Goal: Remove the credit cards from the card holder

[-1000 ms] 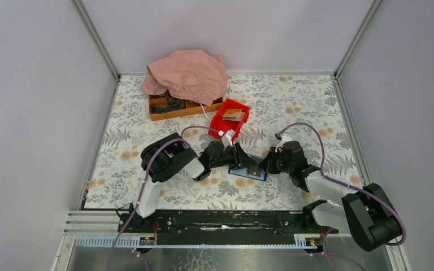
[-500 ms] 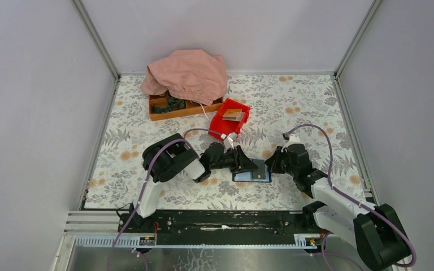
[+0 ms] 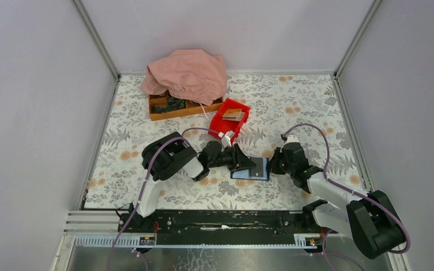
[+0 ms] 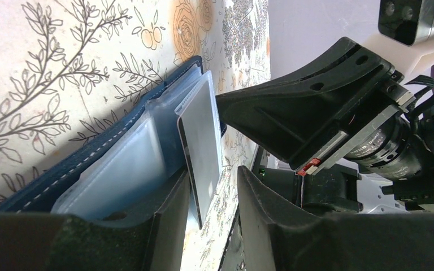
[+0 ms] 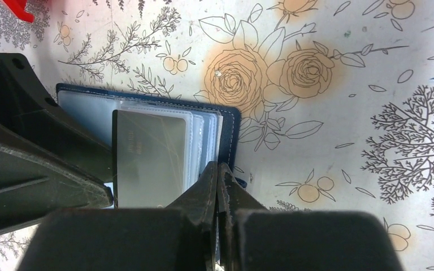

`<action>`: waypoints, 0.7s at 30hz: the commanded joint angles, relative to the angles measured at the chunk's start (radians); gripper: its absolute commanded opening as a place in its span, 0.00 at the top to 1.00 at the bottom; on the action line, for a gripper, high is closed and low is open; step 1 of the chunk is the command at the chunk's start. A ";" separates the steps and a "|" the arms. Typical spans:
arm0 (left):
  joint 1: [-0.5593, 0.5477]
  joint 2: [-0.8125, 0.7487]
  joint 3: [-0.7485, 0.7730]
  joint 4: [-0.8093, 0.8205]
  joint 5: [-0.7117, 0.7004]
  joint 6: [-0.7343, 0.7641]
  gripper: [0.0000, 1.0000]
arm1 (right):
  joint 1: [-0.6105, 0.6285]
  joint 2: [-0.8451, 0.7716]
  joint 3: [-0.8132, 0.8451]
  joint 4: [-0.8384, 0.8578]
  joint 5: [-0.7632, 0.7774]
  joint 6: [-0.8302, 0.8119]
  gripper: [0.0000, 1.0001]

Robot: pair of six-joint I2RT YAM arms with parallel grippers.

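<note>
- The card holder (image 5: pixel 85 110) lies open and flat on the flower-patterned table (image 3: pixel 294 107), near the front and between the two arms. Its dark blue cover is underneath and its clear sleeves face up.
- A light grey credit card (image 5: pixel 150 155) sticks partly out of one clear sleeve. It is the only card that can be made out.
- The left gripper (image 4: pixel 213 192) reaches in low from the left, and its fingers (image 4: pixel 166 220) stand apart, about halfway.
- In the left wrist view the exposed end of the grey card sits in the gap between these fingers. It lies close against one finger, with a clear gap to the other, so the card is not pinched.
- That same finger lies over the holder's sleeves and the cover edge.
- The right gripper (image 5: pixel 217 169) comes in from the opposite side with its fingers (image 5: pixel 200 195) pressed together, no gap showing.
- Its tips meet the holder's edge just beside the stacked sleeve ends. I cannot tell whether a thin sleeve edge is caught between them.
- Farther back, are a red bin (image 3: pixel 217 127) right behind the left gripper, a wooden tray (image 3: pixel 172 114) and a pink cloth (image 3: pixel 187 72) draped over the tray's rear part.
</note>
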 commanded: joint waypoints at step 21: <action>-0.006 0.096 0.098 0.104 0.053 -0.069 0.58 | -0.001 0.066 0.033 0.015 -0.077 -0.038 1.00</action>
